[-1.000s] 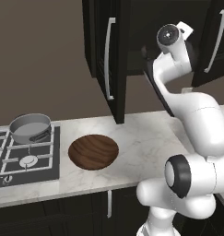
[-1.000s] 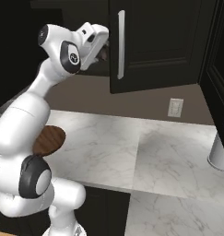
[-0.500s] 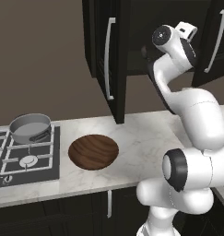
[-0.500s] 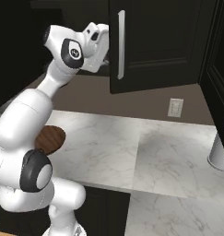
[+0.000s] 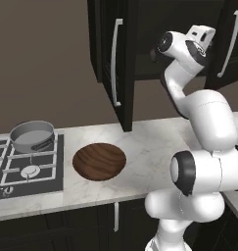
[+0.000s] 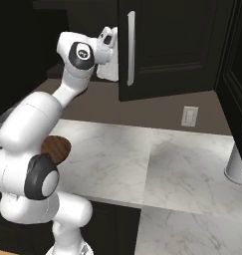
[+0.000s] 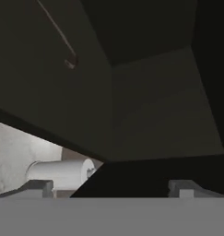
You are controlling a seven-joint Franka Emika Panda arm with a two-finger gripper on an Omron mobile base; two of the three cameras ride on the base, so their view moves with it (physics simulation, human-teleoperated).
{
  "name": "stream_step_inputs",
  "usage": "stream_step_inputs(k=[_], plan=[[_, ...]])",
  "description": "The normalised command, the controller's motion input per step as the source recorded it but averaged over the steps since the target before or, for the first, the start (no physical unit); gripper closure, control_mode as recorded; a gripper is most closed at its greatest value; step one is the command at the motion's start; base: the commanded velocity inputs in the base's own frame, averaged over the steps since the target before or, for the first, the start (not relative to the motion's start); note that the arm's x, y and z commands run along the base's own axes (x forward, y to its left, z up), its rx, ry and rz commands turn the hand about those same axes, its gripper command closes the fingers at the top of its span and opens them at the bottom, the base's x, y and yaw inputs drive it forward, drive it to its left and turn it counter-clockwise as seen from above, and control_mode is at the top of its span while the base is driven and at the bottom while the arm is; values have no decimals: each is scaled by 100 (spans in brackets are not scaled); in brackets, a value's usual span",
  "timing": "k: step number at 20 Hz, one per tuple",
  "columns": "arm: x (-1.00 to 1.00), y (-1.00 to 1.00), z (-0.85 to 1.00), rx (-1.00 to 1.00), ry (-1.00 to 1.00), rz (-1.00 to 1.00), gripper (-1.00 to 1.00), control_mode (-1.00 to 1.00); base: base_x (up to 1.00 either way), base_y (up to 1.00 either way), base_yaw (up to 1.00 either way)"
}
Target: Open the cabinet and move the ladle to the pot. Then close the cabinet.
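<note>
The cabinet point(image 5: 125, 29) hangs above the counter with both doors swung open; its left door's pale bar handle point(image 5: 116, 61) faces me. My gripper point(image 7: 111, 189) is raised at the cabinet's opening and looks into the dark inside. Its fingertips point(image 7: 37, 188) stand wide apart, open, with nothing between them. In the hand view a thin stem with a hooked end, the ladle point(image 7: 62, 41), lies at the upper left, well away from the fingers; its scoop is out of frame. The grey pot point(image 5: 32, 136) sits on the stove at the far left.
A wide brown wooden dish point(image 5: 99, 161) rests on the marble counter point(image 5: 150, 147) beside the stove point(image 5: 22, 169). The open left door point(image 6: 162, 45) juts out over the counter beside the hand. A pale cylinder point(image 6: 237, 164) stands at the counter's right end, below a wall outlet point(image 6: 189, 116).
The hand has turned and moved slightly lower and to the right, toward the right door. The jaws stay open; doors, pot and dish have not moved.
</note>
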Motion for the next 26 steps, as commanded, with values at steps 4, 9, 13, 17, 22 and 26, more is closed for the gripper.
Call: stream_step_inputs(k=[4, 9, 13, 17, 22, 26], plan=[[-37, -41, -1, -12, 2, -17, -100, -100, 0, 0, 0], [-58, -38, 0, -14, 0, -14, -100, -100, 0, 0, 0], [-57, -34, 0, -14, 0, -13, -100, -100, 0, 0, 0], [-52, -36, 0, -13, 0, -12, -100, -100, 0, 0, 0], [-37, -32, 0, -12, 0, -11, -100, -100, 0, 0, 0], [-33, -32, 0, -9, 0, -9, -100, -100, 0, 0, 0]])
